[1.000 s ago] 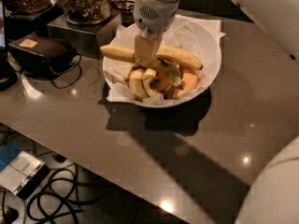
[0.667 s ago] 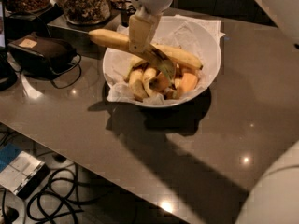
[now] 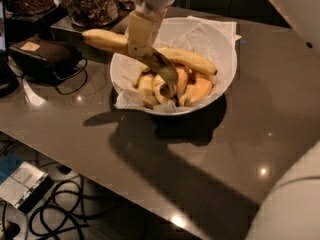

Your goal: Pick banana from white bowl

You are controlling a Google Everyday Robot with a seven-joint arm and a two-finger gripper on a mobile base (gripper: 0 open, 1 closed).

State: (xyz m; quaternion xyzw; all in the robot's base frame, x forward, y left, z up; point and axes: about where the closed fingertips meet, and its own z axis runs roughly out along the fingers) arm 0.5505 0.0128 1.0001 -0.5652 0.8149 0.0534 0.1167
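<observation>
Cream hand (image 3: 141, 38) clamps the long, brown-ended yellow banana (image 3: 102, 39), lifted (dark end low) over the deep white bowl (image 3: 227, 59); clearing it remains.

We are reading no text, brand or number anywhere; the tan label (image 3: 31, 46) on the dark box (image 3: 50, 59) is showing nothing legible, and the gripper (image 3: 140, 45) is clamping the banana (image 3: 102, 39) above the white bowl (image 3: 227, 59).

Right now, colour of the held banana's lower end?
Brown-black, best in camera view; gripper above the white bowl holds the banana.
</observation>
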